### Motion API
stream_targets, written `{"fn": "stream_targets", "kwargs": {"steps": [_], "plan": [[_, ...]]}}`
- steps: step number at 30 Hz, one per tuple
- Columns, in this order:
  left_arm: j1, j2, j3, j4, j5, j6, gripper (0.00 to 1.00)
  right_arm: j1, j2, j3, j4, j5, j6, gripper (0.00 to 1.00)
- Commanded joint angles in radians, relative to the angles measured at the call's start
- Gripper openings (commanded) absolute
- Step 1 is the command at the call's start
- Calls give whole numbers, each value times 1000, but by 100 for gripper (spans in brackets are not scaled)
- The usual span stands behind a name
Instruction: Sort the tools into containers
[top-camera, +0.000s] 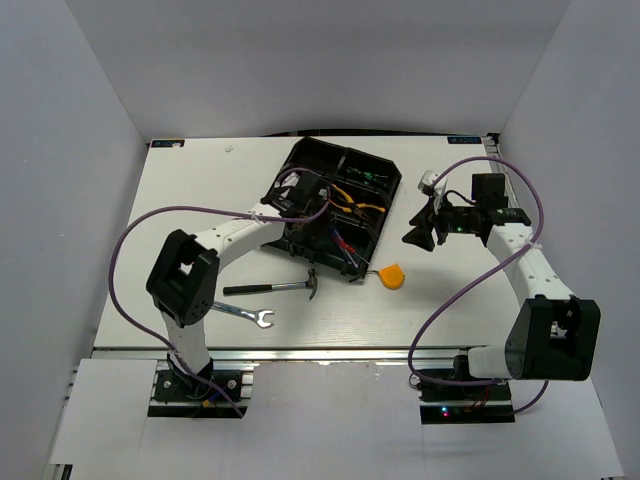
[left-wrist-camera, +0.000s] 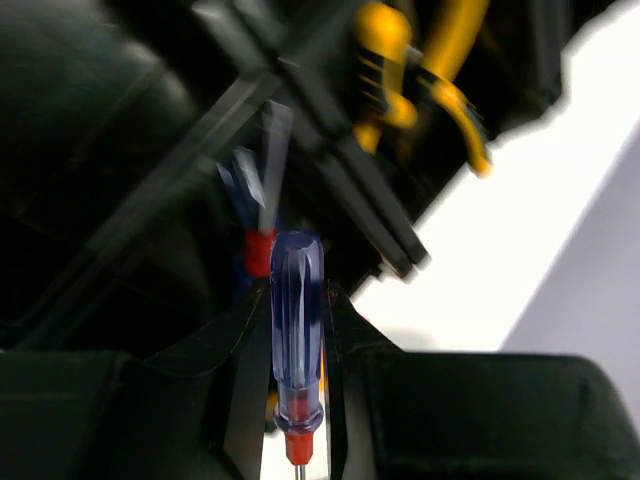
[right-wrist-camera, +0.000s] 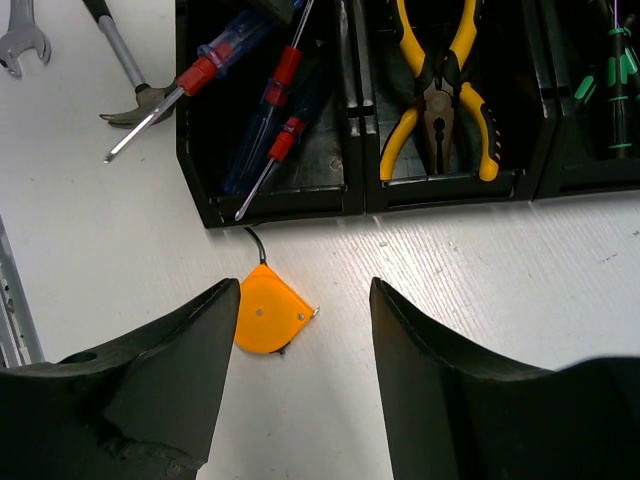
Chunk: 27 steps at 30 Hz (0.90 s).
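Presently the left gripper (left-wrist-camera: 296, 300) is clenched on a translucent blue-handled screwdriver (left-wrist-camera: 297, 350), whose handle stands upright between its fingers, close over the large black plastic organizer tray (right-wrist-camera: 450, 187). A dividing wall runs just ahead. The right gripper (right-wrist-camera: 304, 290) stands released over open white table (right-wrist-camera: 480, 290). The orange round tape measure (right-wrist-camera: 265, 318) lies just ahead of it, near the tray's front wall. Beyond, yellow-handled pliers (right-wrist-camera: 440, 90) occupy the middle compartment. A red-collared screwdriver (right-wrist-camera: 190, 75) overhangs the neighbouring compartment's side wall, near the black-handled hammer (top-camera: 262, 289).
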Motion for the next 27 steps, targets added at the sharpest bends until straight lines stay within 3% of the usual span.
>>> {"fn": "stream_targets", "kwargs": {"steps": [1, 6, 11, 18, 20, 22, 24, 26, 27], "plan": [[1, 10, 46, -89, -117, -97, 0, 0, -31, 2, 7, -20, 11, 62], [-1, 30, 80, -144, -189, -149, 6, 0, -34, -9, 13, -23, 17, 62], [-3, 61, 78, -148, -168, -163, 12, 0, -34, -14, 14, -23, 17, 62], [-3, 84, 123, -152, -145, -162, 50, 0, -37, -11, 10, -18, 14, 62], [-3, 72, 129, -152, -136, -159, 57, -2, -37, -14, 8, -21, 12, 62], [-3, 55, 140, -152, -122, -157, 58, 0, -37, -14, -2, -27, 8, 62], [-3, 35, 146, -151, -99, -152, 59, 1, -28, -11, -27, -55, -41, 63], [-4, 18, 152, -146, -85, -140, 59, 5, -8, 6, -134, -116, -212, 66], [-4, 1, 151, -145, -72, -136, 59, 8, 5, 14, -195, -136, -319, 73]]}}
